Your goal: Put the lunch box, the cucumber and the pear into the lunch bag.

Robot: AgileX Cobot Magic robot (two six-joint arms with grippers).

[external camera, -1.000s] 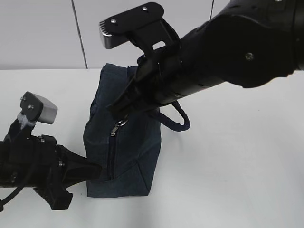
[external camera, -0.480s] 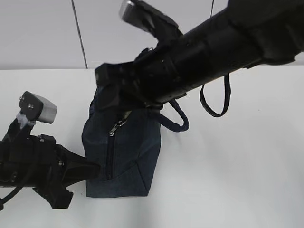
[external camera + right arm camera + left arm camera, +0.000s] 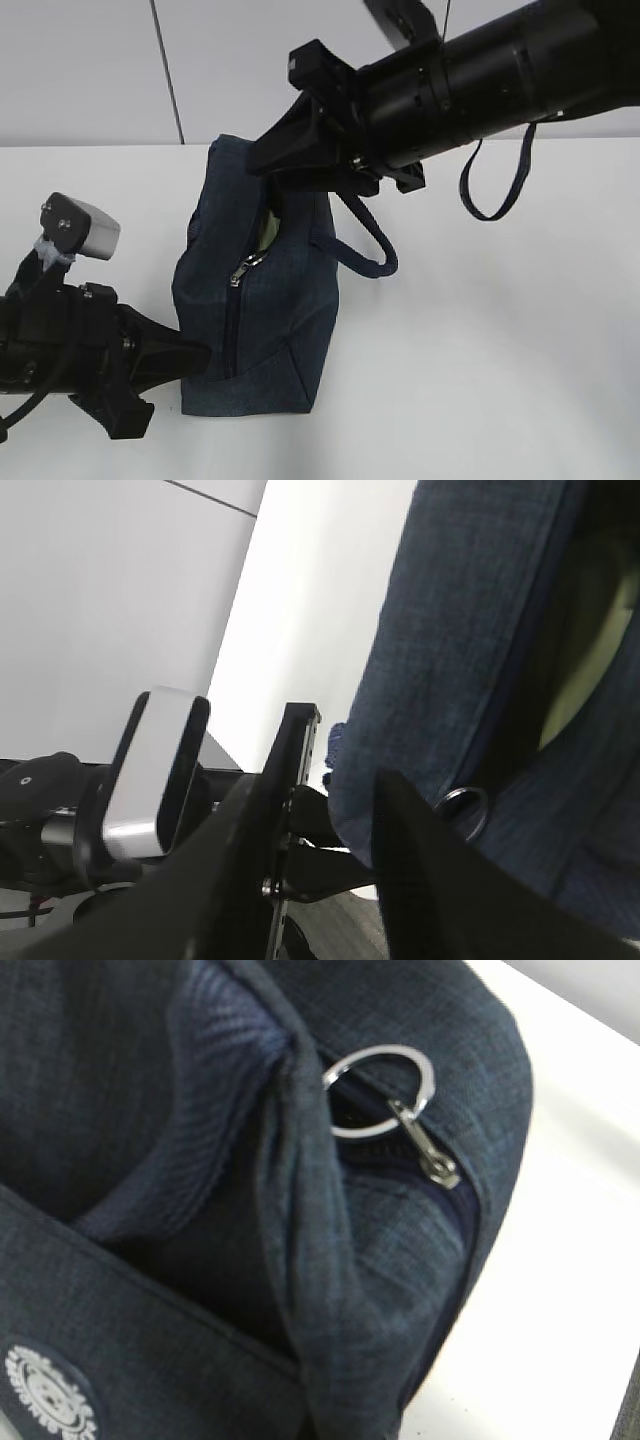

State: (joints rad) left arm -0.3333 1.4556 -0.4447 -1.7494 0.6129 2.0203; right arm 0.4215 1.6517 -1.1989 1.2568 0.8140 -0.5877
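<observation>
The navy lunch bag point(image 3: 255, 310) stands upright on the white table, its top zipper open. A pale yellow-green thing point(image 3: 266, 232) shows in the opening, also in the right wrist view point(image 3: 580, 670); I cannot tell whether it is the lunch box or the pear. The cucumber is hidden. My right gripper point(image 3: 282, 130) hovers just above the bag's top, open and empty point(image 3: 345, 748). My left gripper point(image 3: 197, 360) pinches the bag's lower left side; a fold of fabric point(image 3: 330, 1290) runs into it, and its fingers are hidden. The ring pull point(image 3: 378, 1090) hangs by the zipper.
The bag's padded handle loop point(image 3: 368, 245) sticks out to the right. A dark strap point(image 3: 497, 185) dangles from my right arm. The left arm's camera block point(image 3: 82, 228) sits at the left. A grey wall stands behind the table's far edge.
My right arm has lifted and turned, away from the bag's mouth, uncovering the pale thing inside. The left gripper and the bag have stayed put.
</observation>
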